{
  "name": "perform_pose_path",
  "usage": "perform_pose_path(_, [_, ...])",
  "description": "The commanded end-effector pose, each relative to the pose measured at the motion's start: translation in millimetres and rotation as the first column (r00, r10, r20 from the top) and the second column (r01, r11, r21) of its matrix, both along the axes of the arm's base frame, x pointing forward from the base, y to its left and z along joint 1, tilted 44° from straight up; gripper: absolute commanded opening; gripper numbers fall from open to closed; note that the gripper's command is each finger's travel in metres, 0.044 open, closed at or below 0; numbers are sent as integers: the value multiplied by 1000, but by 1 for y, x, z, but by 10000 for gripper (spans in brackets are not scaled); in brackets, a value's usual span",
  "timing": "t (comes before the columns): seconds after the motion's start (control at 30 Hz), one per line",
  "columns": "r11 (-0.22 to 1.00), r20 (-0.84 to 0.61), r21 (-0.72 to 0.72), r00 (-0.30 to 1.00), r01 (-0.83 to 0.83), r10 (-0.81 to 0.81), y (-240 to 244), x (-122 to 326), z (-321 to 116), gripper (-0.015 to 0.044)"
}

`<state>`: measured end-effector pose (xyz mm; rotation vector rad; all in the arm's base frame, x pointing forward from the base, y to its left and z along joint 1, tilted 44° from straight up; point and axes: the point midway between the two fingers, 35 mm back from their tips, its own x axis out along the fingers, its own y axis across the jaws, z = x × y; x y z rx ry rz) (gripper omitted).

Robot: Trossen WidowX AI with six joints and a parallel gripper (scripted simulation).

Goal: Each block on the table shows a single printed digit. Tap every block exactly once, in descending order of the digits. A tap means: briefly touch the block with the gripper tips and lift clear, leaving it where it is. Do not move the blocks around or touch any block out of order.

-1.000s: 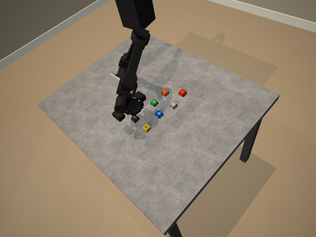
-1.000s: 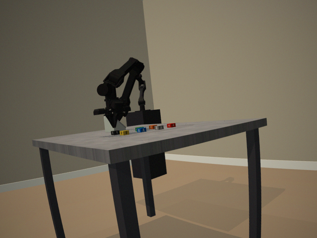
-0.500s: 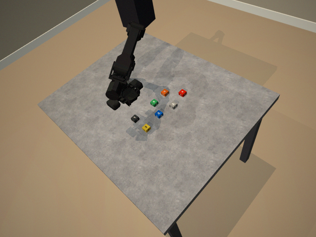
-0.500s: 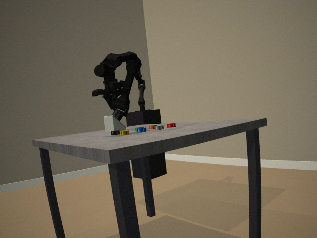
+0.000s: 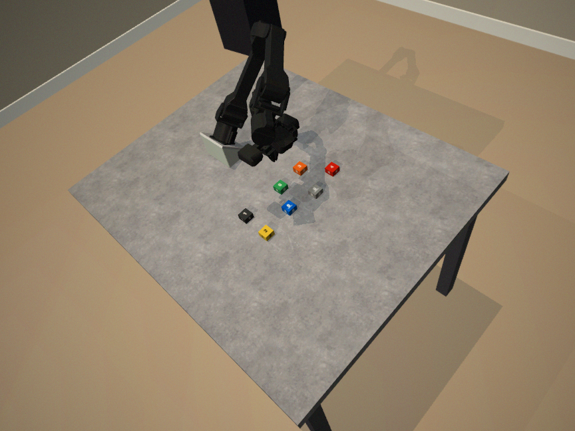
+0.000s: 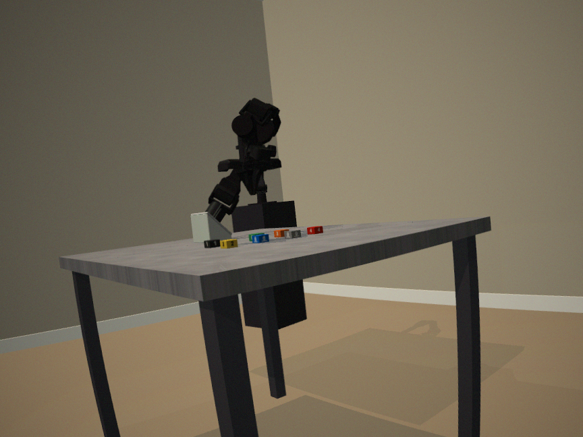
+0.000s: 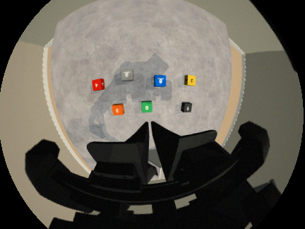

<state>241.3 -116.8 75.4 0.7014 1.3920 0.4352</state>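
Two fingers of the gripper [image 5: 273, 159] [image 6: 252, 192] [image 7: 150, 123] are standing nearly shut, holding nothing, hovering above the table [image 5: 176, 222] [image 6: 329, 253] [image 7: 141, 35]. Nearest in the wrist view, the green block [image 5: 280, 187] [image 6: 255, 234] [image 7: 147, 107] is sitting mid-frame; the orange block [image 5: 299, 167] [image 6: 281, 232] [image 7: 118, 109] and red block [image 5: 331, 168] [image 6: 314, 230] [image 7: 98, 85] are lying left, grey block [image 5: 315, 190] [image 6: 293, 234] [image 7: 127, 75] and blue block [image 5: 289, 207] [image 6: 260, 239] [image 7: 159, 80] upper centre, black block [image 5: 245, 215] [image 6: 212, 243] [image 7: 186, 107] and yellow block [image 5: 265, 233] [image 6: 229, 243] [image 7: 190, 80] right. Taps are leaving no marks, so done versus left isn't showing; no block is being touched. Blue and grey digits are staying unclear. Cubes are giving no long axis; orange's 3 is reading upside down in the wrist view, edges running roughly with the frame.
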Motion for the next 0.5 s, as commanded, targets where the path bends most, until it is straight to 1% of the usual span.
perform_pose_path(0.0, [1000,-15,17,1000,12,-12,7,-3,2,20])
perform_pose_path(0.07, [1000,-15,16,1000,13,-12,13,0,-4,20])
perform_pose_path(0.23, [1000,-13,18,1000,13,-12,56,9,-50,20])
perform_pose_path(0.47, [1000,-12,19,1000,12,-12,63,10,-57,20])
